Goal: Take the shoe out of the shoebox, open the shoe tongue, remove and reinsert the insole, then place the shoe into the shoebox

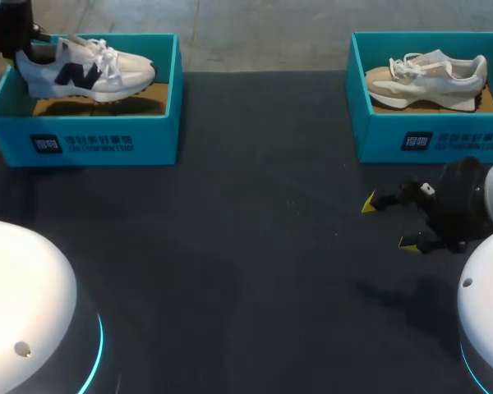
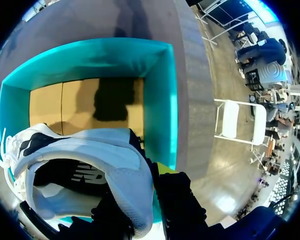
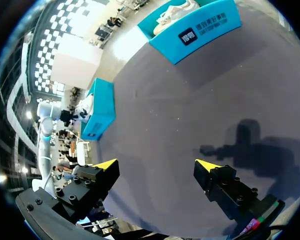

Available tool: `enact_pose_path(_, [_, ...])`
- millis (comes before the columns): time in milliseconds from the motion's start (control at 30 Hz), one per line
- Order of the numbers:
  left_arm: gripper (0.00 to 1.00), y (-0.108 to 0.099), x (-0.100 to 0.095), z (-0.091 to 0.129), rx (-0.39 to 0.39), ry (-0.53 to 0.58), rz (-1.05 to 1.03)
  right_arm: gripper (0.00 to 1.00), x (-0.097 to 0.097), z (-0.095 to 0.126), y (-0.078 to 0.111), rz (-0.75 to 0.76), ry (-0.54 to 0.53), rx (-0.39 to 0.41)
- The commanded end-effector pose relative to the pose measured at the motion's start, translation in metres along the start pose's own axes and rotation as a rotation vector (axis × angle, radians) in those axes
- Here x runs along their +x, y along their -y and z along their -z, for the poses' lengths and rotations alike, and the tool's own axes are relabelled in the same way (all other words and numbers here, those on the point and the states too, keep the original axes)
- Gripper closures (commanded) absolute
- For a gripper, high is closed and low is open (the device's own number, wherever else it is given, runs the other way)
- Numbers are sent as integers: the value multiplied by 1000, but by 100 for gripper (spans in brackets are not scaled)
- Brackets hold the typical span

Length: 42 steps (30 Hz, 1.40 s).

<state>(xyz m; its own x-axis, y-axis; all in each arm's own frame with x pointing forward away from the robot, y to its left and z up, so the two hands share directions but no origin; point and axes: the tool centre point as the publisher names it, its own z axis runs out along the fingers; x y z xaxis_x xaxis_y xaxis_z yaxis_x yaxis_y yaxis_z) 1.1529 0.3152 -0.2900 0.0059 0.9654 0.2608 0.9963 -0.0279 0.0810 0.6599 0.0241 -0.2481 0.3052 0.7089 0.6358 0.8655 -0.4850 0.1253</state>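
A white shoe with navy marks [image 1: 86, 72] hangs just over the floor of the left teal shoebox [image 1: 99, 139], its shadow on the cardboard below. My left gripper [image 1: 22, 51] is shut on the shoe's heel. The left wrist view shows the heel collar of the shoe [image 2: 90, 155] pinched in my left gripper [image 2: 140, 177], with the shoebox [image 2: 160, 100] under it. My right gripper [image 1: 390, 222] stands open over the dark table in front of the right box, nothing between its fingers; my right gripper [image 3: 157, 165] has only the bare mat ahead of it.
A second teal shoebox [image 1: 431, 135] at the back right holds a beige shoe [image 1: 427, 78]. The right wrist view takes in that right shoebox [image 3: 200, 30] and, further off, the left shoebox [image 3: 97, 112]. Dark table mat [image 1: 246, 246] lies between the boxes.
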Motion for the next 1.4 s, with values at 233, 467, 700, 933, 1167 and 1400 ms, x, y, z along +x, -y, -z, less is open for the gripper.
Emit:
enact_pose_path(233, [100,13,-8,-3,2,10,-21,0,1,1,2,-1,5,-3])
enact_pose_path(467, [100,27,-7,-4,0,25,-21,0,1,1,2,-1,5,-3])
enact_pose_path(700, [100,43,-10,-6,7,42,-22,0,1,1,2,-1,5,-3])
enact_pose_path(933, [100,55,-15,-13,15,34,-23,0,1,1,2,-1,5,-3])
enact_pose_path(1167, [100,62,-18,-15,10,23,-26,0,1,1,2,-1,5,-3])
enact_pose_path(1400, [100,66,-22,-20,7,14,-26,0,1,1,2,-1,5,-3])
